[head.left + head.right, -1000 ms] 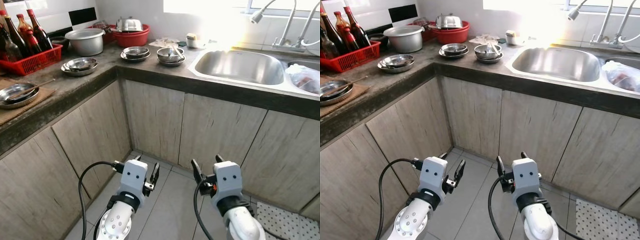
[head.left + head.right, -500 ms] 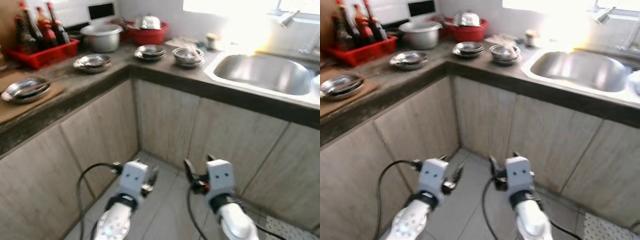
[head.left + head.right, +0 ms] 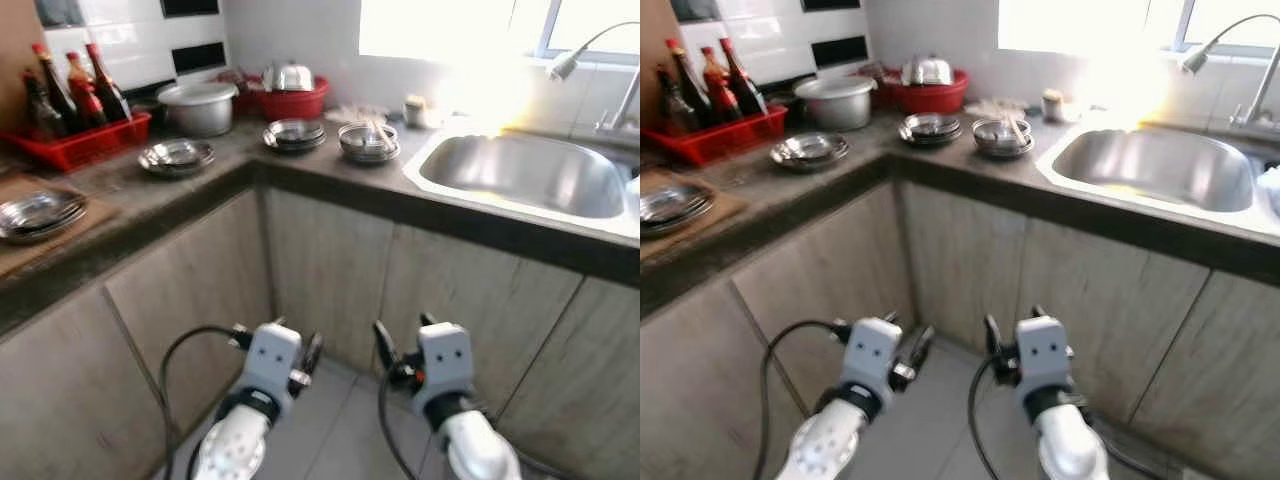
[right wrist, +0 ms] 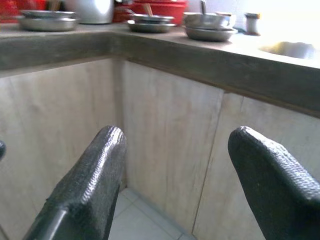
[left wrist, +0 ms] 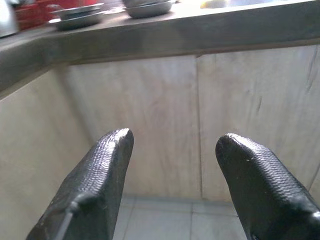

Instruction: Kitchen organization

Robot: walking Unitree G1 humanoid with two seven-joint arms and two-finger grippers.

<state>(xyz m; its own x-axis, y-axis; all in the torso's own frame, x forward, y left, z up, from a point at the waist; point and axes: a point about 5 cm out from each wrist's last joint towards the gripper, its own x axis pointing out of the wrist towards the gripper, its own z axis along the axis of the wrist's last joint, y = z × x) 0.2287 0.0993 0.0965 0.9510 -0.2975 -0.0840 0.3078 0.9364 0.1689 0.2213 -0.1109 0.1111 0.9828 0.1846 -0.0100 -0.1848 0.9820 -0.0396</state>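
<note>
The L-shaped stone surface point(image 3: 150, 195) wrapped the corner of the kitchen, running across the upper half of the head view, with wooden cabinet doors point(image 3: 330, 270) below it. A steel sink point(image 3: 525, 175) sat at the upper right, its faucet point(image 3: 565, 65) arching in from the window side. At the upper left stood a red crate of sauce bottles point(image 3: 75, 125), next to it a lidded metal pot point(image 3: 200, 105), and behind that a red basin point(image 3: 290, 100) holding something shiny.

The things to be tidied looked to be the steel dishes: one stack of plates point(image 3: 35, 215) at the far left edge, a second stack point(image 3: 178, 155) nearer the corner, then two bowl stacks point(image 3: 293, 135) and point(image 3: 368, 140) towards the middle top, and a small jar point(image 3: 414, 110) beyond them.

Both arms were held low at the bottom of the frame, over the tiled floor, about level with the surface. The left pincer point(image 3: 290, 350) had its fingers parted with nothing between them, and the right pincer point(image 3: 400, 345) was likewise spread and bare. Everything lay ahead of them. I judged the left arm better placed for the plates along the left run, while the two bowl stacks sat almost straight above the gap between the pincers, slightly nearer the right one. Either would have to rise clear of the edge first
</note>
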